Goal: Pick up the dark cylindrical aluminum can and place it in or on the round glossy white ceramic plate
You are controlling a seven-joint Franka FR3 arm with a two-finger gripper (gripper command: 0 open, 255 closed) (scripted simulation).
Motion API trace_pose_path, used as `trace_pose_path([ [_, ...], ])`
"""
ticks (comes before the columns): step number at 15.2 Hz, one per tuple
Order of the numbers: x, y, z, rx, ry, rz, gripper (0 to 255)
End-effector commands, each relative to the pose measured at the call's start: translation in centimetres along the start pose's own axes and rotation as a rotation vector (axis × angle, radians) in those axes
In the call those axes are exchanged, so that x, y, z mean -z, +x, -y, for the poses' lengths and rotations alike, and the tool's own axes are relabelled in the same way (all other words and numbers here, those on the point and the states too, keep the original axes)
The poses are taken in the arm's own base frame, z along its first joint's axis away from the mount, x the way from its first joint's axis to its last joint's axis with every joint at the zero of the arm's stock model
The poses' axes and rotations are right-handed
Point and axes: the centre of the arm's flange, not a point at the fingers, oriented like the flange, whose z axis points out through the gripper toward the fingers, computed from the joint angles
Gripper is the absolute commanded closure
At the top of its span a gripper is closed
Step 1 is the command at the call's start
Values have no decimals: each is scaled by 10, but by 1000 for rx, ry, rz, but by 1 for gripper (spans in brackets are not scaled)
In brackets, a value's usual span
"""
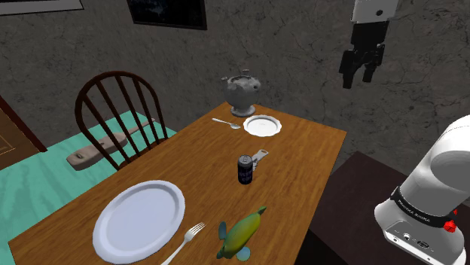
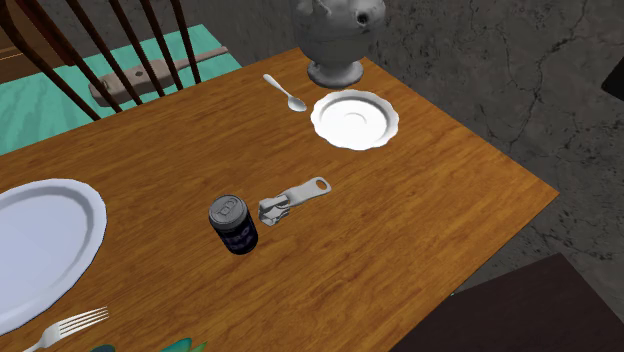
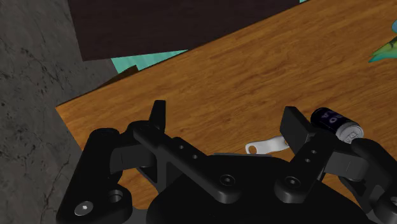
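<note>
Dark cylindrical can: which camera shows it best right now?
The second exterior view: the dark cylindrical can stands upright, close and unobstructed, beside a small white tool. The shoulder view shows the can smaller, mid-table. The wrist view catches the can partly hidden behind the jaws.

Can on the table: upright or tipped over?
Upright. The dark can stands on its base on the wooden table, its silver lid facing up, next to a white bottle opener.
</note>
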Motion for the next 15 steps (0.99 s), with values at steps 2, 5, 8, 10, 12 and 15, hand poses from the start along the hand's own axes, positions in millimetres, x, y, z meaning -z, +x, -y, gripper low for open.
trace_pose_path([
  [2,-8,3,10,-5,0,-5,0],
  [5,-31,13,40,-18,0,-20,0],
  [8,-54,23,70,-32,1,-35,0],
  [10,-69,30,90,-41,1,-44,0],
  [12,-84,38,109,-50,1,-54,0],
  [15,-107,50,139,-64,1,-69,0],
])
